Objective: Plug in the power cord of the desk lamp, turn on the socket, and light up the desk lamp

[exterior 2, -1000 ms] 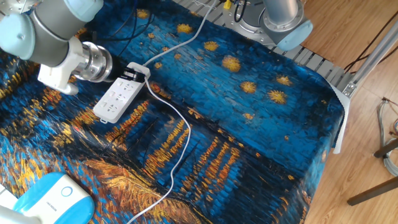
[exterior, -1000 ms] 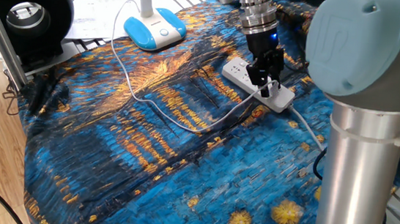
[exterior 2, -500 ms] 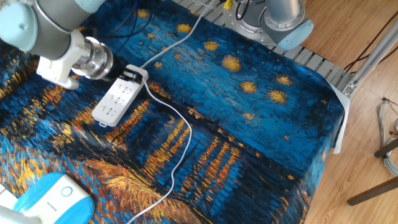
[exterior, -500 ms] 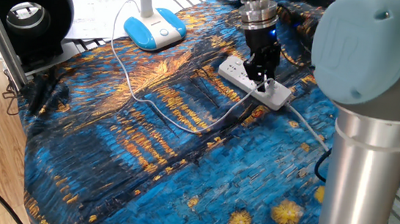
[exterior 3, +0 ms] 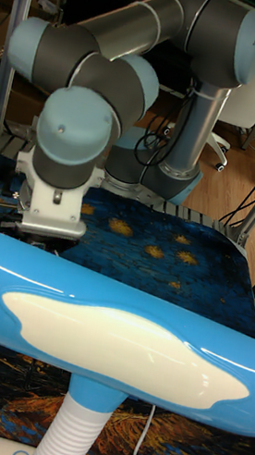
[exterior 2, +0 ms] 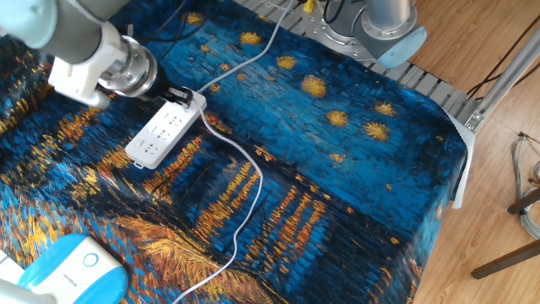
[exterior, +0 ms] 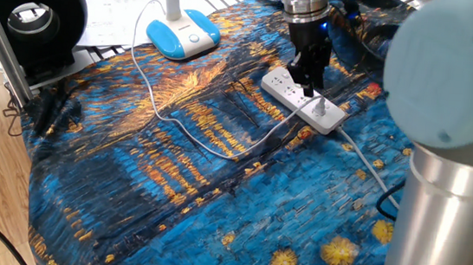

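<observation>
Socket (exterior: 303,99) lies on the blue cloth (exterior: 171,178), power cord (exterior: 209,143) apparently plugged in. Gripper (exterior: 310,77) hovers above it; finger spacing cannot be determined. Current step: switch on; press the switch.

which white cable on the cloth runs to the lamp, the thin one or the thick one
The thin power cord: it loops across the cloth to the desk lamp. The thick cable leaves the socket toward the arm's base.
</observation>
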`<act>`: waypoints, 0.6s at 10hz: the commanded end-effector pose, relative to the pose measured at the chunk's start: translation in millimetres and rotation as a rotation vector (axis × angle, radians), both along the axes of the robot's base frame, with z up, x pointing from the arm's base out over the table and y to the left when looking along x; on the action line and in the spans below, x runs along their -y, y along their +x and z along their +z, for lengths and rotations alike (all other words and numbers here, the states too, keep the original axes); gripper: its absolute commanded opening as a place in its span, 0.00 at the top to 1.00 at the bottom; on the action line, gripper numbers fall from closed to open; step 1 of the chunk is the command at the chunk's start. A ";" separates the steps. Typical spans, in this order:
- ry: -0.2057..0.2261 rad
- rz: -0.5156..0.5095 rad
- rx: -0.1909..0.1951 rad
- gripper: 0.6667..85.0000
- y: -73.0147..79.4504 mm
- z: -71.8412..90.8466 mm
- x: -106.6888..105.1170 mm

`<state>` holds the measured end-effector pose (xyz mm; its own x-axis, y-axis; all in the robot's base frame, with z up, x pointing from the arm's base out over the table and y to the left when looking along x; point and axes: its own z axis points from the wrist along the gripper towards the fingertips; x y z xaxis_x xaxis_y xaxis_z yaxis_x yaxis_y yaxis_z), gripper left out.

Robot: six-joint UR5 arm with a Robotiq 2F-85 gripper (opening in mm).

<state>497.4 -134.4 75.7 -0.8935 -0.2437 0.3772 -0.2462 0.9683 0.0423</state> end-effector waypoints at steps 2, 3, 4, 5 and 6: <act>-0.063 0.030 0.148 0.65 31.9 6.5 14.1; -0.077 0.035 0.174 0.72 34.9 10.5 20.6; -0.078 0.037 0.219 0.77 37.7 13.6 23.8; -0.089 0.035 0.251 0.85 37.1 14.9 29.6; -0.077 0.030 0.267 0.98 32.1 12.8 32.2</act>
<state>527.4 -158.0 84.7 -0.9406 -0.2550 0.2243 -0.2784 0.9572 -0.0793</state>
